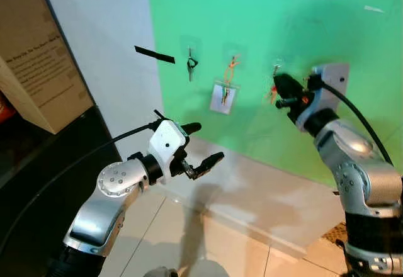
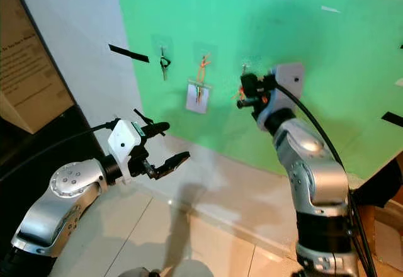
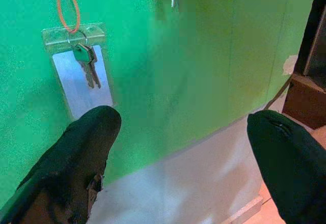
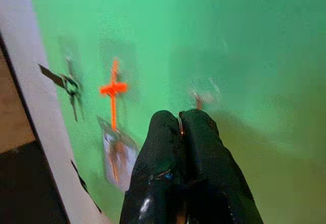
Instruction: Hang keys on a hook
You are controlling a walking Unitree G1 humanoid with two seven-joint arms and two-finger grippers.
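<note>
The right gripper [image 1: 278, 92], fingers pressed together on a key loop [image 4: 180, 124], should ease it over the hook [image 1: 276, 69] on the green wall [image 1: 352, 31].

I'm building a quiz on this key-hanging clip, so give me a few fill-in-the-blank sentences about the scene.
1. The wall panel is coloured ____.
2. The right hand is raised at the ____ hook of the three.
3. The left hand has its fingers ____.
4. The keys with the clear tag hang from an ____ loop.

Missing words: green; rightmost; open; orange
</note>
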